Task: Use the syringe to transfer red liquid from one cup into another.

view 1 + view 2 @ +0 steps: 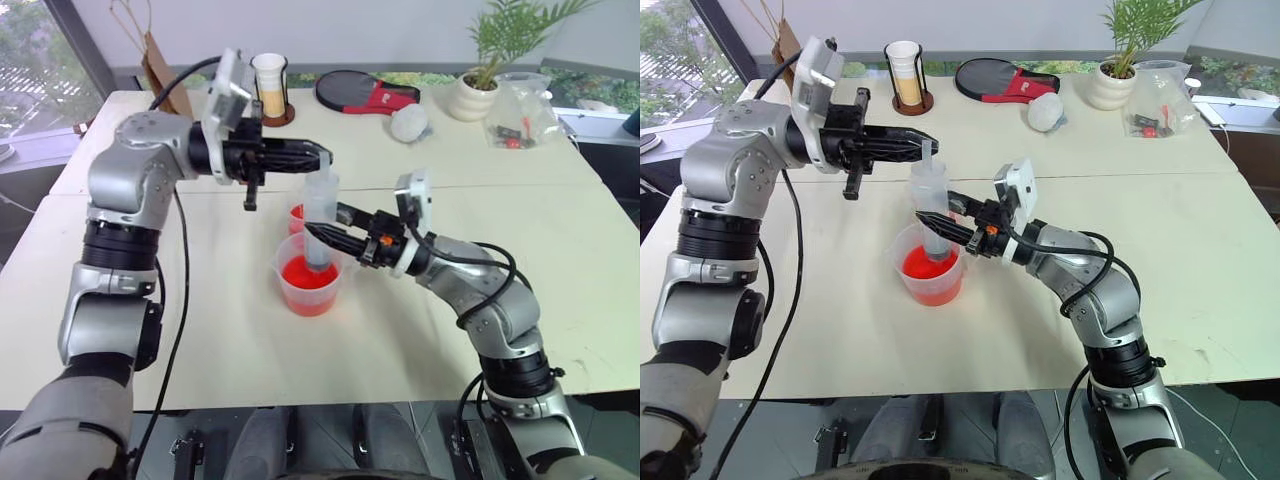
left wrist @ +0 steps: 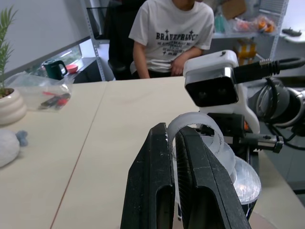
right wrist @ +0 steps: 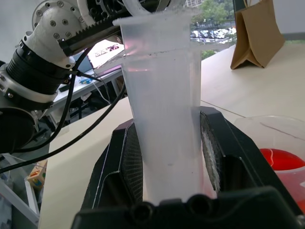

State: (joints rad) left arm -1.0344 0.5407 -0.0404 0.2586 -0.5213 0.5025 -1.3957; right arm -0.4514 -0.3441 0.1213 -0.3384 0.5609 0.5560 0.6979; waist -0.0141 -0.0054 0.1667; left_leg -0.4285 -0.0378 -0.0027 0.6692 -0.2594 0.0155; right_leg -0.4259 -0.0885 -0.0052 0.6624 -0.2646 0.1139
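1. A large translucent plastic syringe with a thick cylindrical barrel point(image 1: 321, 225) stood nearly upright over the table, its long axis running top to bottom, its lower end dipped inside the larger, wider clear plastic measuring cup point(image 1: 308, 275).

2. That cup sat on the pale wooden table point(image 1: 520, 230) and held bright red-orange translucent liquid point(image 1: 308, 275) at its bottom. A smaller, narrower clear plastic cup point(image 1: 297, 217), also showing red, stood just behind it, touching or nearly so.

3. The right gripper point(image 3: 169, 157) reached in level from the robot's right side. Its two black fingers were clamped on the middle of the barrel, one pad on each side, as the right wrist view showed plainly.

4. The left gripper point(image 1: 318, 157) came in level from the robot's left, directly above the right one. Its two black fingers point(image 2: 152, 186) were pressed almost together, with the thin translucent ring of the plunger top point(image 2: 195, 129) caught between them.

5. The relation that mattered: the plunger top lay straight above the barrel, along the same upright axis. One gripper held each part, left above, right below.

6. Judged from this, drawing liquid would call for the upper grip to rise along that axis while the lower grip kept the barrel in place, tip under the red liquid.
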